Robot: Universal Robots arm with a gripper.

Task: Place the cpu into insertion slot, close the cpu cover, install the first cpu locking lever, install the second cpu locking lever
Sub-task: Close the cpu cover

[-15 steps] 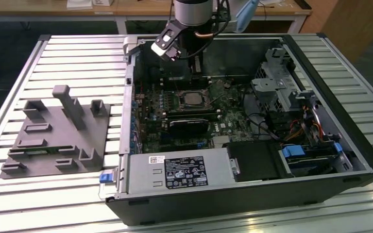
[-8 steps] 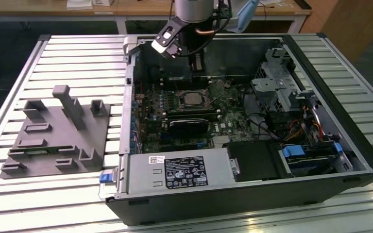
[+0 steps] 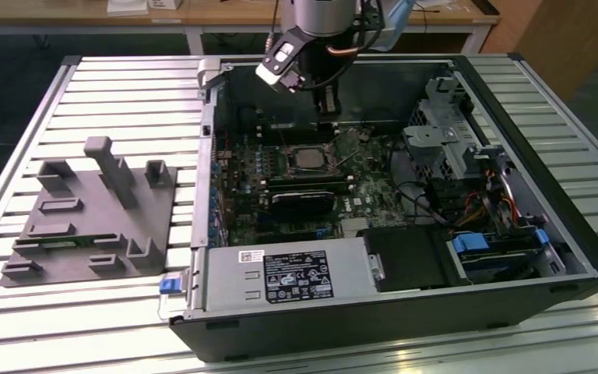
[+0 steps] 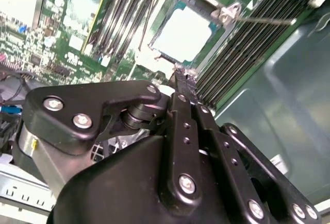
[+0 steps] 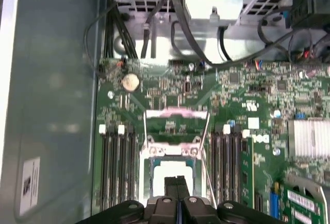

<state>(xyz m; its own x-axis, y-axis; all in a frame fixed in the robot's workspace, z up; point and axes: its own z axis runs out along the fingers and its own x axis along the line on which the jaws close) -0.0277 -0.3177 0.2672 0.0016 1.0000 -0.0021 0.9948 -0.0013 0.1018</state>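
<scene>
- Slatted metal table (image 3: 91,86) carries everything. An open PC case (image 3: 382,327) lies on its side on it. A grey fixture block (image 3: 91,214) sits beside the case on the exterior view's left.
- Inside the case, the power supply (image 3: 283,276) is at the near wall. The green motherboard (image 5: 242,87) covers the floor.
- Gripper (image 3: 326,115) hangs over the board inside the case. In the exterior view it is above the socket and slightly toward the far wall.
- In both wrist views I see the gripper (image 5: 177,180) (image 4: 181,74) with fingers pressed together and nothing between them.
- Insertion slot (image 5: 145,175) sits between the two banks of long black memory slots (image 5: 116,167).
- The cpu cover (image 5: 175,113) looks flipped open. It lies just past the socket, and green board shows through its window.
- The cpu (image 5: 172,170) (image 4: 188,31) is seated in the insertion slot with its pale top bare. In the first wrist view the fingertips overlap its edge. I can't tell if they touch.
- Two thin wire levers (image 5: 206,141) (image 5: 144,131) run alongside the open cover, one on each side.
</scene>
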